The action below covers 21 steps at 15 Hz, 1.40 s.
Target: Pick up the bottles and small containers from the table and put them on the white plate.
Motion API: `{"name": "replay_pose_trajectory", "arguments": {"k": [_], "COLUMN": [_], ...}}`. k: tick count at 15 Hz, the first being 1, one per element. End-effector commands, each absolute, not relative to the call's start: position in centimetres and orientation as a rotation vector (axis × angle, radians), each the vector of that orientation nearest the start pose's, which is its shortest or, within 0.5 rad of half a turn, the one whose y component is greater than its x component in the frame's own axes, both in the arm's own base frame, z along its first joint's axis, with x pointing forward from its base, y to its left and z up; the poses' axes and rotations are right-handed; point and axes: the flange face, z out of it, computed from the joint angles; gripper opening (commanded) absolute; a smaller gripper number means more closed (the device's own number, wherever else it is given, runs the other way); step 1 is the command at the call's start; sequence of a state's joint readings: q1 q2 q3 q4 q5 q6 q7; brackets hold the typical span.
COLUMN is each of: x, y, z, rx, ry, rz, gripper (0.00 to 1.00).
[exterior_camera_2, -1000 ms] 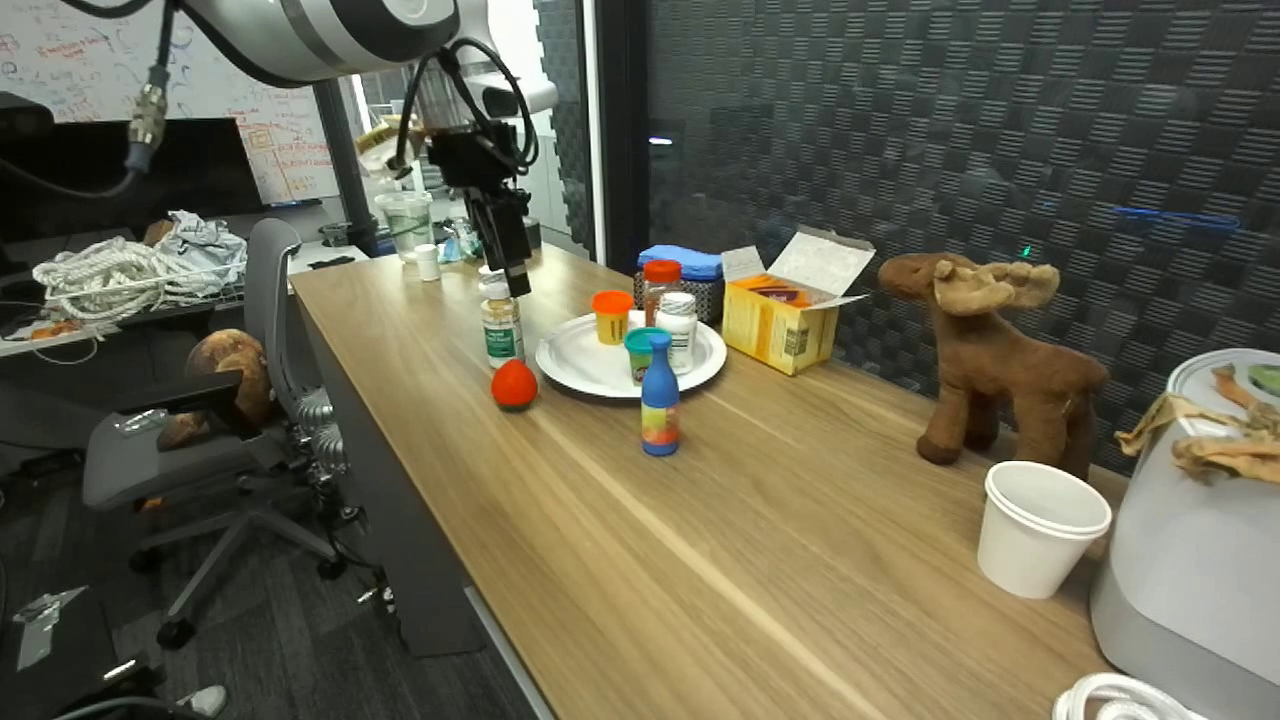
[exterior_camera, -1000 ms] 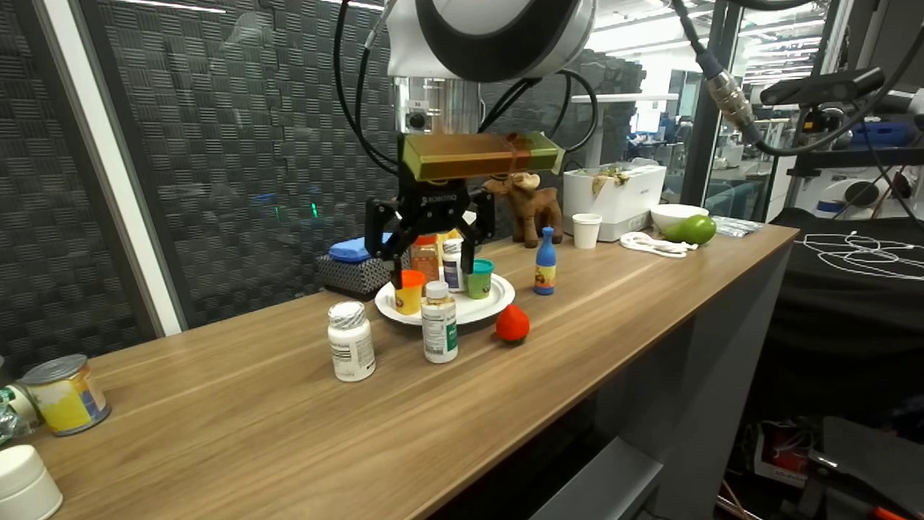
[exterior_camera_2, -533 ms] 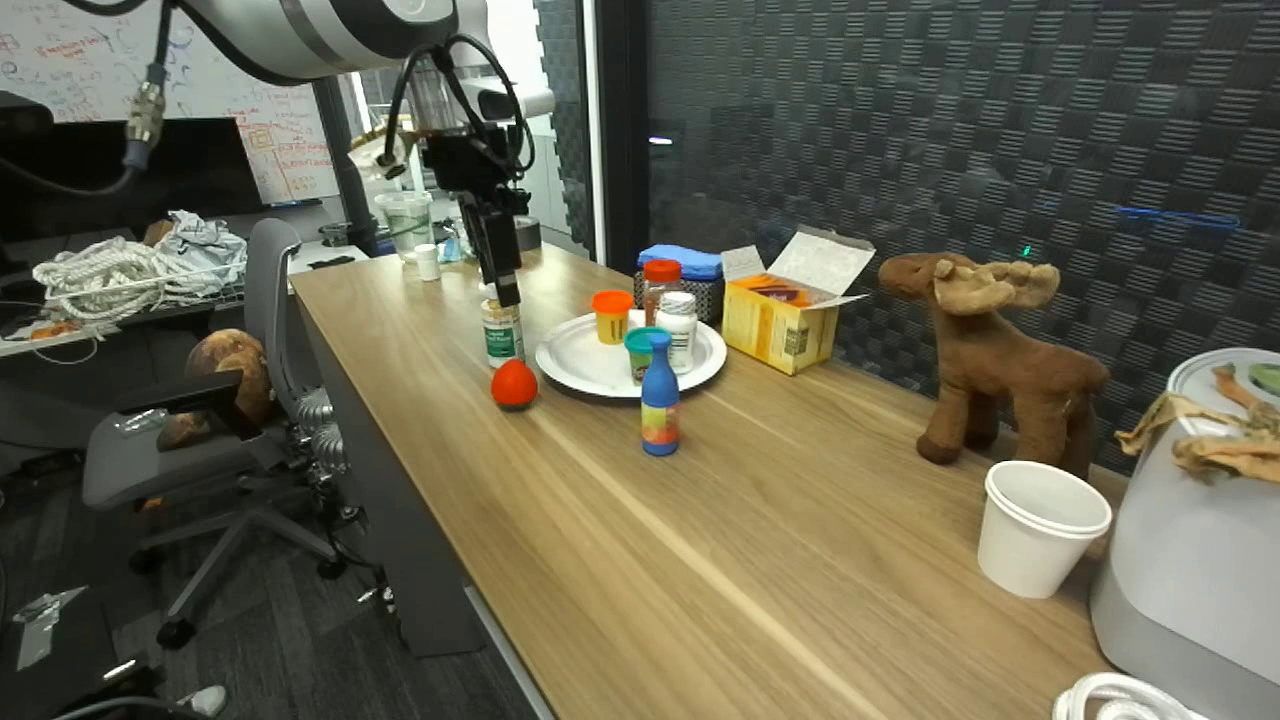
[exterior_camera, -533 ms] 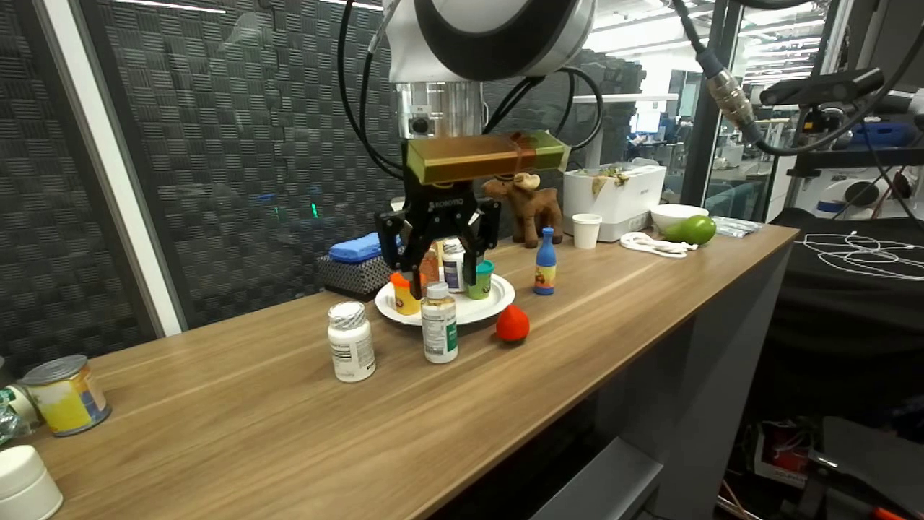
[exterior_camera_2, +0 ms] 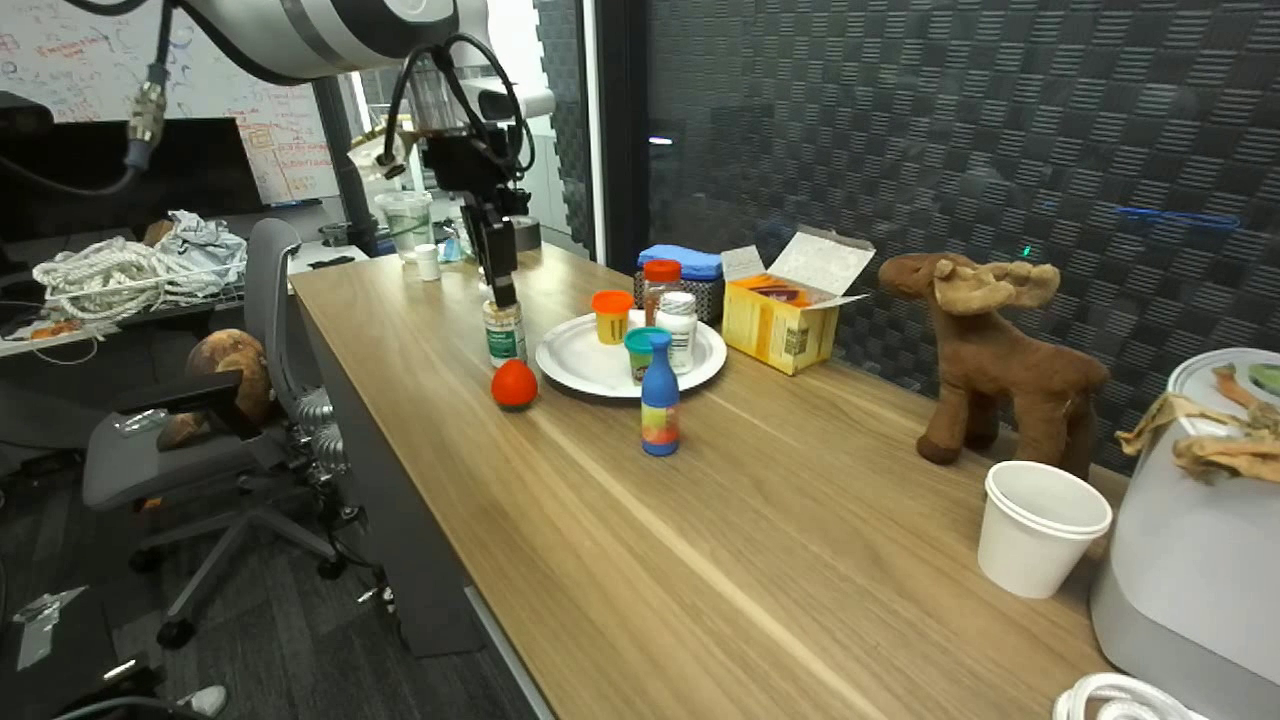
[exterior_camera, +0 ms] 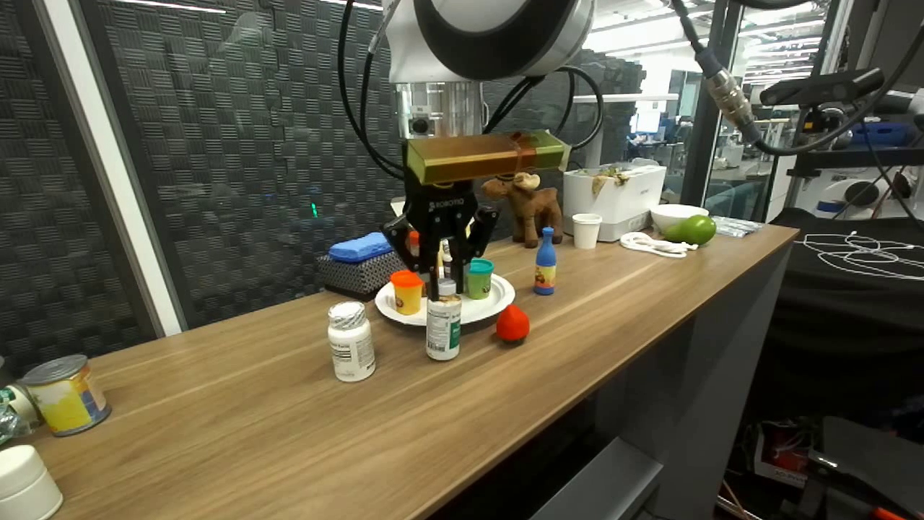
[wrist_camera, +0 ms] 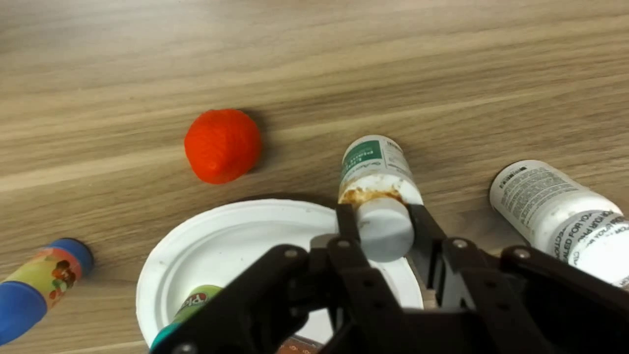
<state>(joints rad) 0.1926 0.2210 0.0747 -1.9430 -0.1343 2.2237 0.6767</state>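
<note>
A white bottle with a green label stands upright on the table in front of the white plate. My gripper is shut on its pale cap, a finger on either side, in the wrist view. To one side stands a white bottle with a printed seal. The red ball and a blue bottle are also on the table. On the plate sit an orange-lidded tub, a teal-lidded tub, a white bottle and, partly hidden, a red-capped jar.
Behind the plate are an open yellow box and a patterned box topped with a blue cloth. A toy moose and paper cups stand farther along. A can and white jar sit at the opposite end.
The gripper came down a little, then its fingers drew together around the cap. The green-labelled bottle shifted slightly sideways on the table. The other objects stayed put.
</note>
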Motion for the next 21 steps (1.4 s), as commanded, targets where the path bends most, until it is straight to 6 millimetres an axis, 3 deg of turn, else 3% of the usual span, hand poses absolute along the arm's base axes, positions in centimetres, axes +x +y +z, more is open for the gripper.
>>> {"name": "replay_pose_trajectory", "arguments": {"k": [1, 7, 13, 17, 21], "x": [59.3, 60.6, 62.1, 63.0, 63.4], "y": [15.7, 14.1, 11.6, 10.6, 9.6], "z": [39.7, 43.3, 42.8, 42.9, 41.6], "rx": [-3.144, -3.168, -3.209, -3.205, -3.249], "ry": [0.545, 0.575, 0.581, 0.568, 0.550], "rz": [-0.191, -0.304, -0.349, -0.466, -0.469], "gripper": [0.08, 0.08, 0.08, 0.08, 0.08]}}
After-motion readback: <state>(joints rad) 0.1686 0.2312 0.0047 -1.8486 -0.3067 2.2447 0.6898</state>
